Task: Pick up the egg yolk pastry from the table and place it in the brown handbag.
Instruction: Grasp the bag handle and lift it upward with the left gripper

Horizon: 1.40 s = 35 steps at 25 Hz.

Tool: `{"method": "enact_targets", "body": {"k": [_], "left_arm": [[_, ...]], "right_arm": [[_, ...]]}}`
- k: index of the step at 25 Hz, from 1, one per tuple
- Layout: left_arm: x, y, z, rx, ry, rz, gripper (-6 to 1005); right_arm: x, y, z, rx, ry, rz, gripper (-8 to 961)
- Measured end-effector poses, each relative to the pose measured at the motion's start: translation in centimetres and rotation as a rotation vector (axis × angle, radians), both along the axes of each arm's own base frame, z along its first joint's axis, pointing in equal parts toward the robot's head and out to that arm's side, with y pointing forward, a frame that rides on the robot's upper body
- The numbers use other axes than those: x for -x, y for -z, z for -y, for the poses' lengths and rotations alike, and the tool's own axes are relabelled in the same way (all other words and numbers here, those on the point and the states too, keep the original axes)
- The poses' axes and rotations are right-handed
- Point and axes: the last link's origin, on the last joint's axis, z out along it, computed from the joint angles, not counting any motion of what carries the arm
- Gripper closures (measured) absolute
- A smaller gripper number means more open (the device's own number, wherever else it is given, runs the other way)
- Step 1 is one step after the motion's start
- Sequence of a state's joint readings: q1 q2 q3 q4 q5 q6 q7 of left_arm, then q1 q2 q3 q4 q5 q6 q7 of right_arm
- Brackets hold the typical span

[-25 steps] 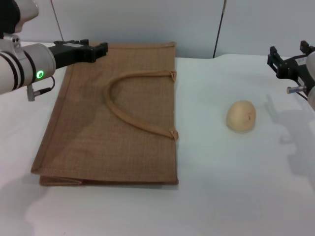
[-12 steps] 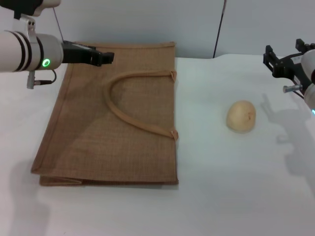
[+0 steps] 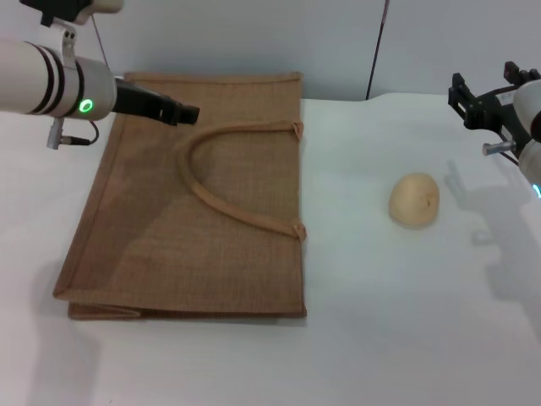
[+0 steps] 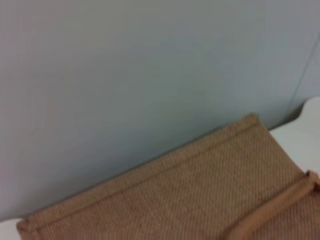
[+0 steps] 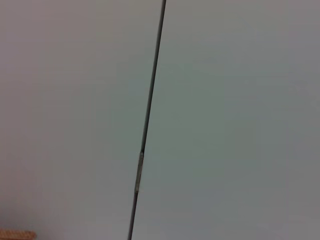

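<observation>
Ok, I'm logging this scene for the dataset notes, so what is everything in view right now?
egg yolk pastry: one, pale tan-yellow, on the table's right half, apart from the bag.
brown handbag: one, tan-brown woven, lying flat on the table's left half, handle loop resting on its upper face.
table: one, white, under everything.
wall: grey panels with a dark vertical seam, behind the table.
left gripper: one, black, above the bag's far left part, near the handle loop.
right gripper: one, black, raised at the far right edge, beyond the pastry and not touching it.
</observation>
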<state>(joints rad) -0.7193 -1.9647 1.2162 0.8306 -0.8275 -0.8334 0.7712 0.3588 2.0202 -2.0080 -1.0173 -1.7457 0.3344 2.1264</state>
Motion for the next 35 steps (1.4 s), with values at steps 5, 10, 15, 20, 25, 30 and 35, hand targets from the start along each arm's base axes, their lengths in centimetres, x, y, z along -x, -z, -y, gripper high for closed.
{"method": "enact_targets", "body": {"k": [5,10,15,20,25,30,35], "left_arm": [[0.1,0.6,-0.3,0.041,-0.028,-0.004,426],[0.3,0.9,-0.3,0.05,-0.042,-0.003,426],[0.6,0.9,-0.2,0.054,-0.052,-0.018,426],[1.2,1.7,-0.2,0.082,-0.079,-0.038,425],[1.2,1.9,-0.4,0.079,-0.081,-0.05,425],[1.3,2.1,-0.6,0.065,-0.084,-0.05,425],[1.3,2.1,-0.7,0.055,-0.082,-0.05,425]], "right_arm": [[0.1,0.0,0.0,0.001,-0.003,-0.001,221],[0.3,0.0,0.0,0.0,-0.007,-0.002,221],[0.3,0.0,-0.1,0.0,-0.008,-0.002,221],[0.5,0.0,-0.1,0.0,-0.012,-0.002,221],[0.7,0.3,-0.2,0.009,-0.021,0.003,222],[0.8,0.4,-0.2,0.011,-0.023,0.005,222],[0.8,0.4,-0.2,0.011,-0.024,0.004,222]]}}
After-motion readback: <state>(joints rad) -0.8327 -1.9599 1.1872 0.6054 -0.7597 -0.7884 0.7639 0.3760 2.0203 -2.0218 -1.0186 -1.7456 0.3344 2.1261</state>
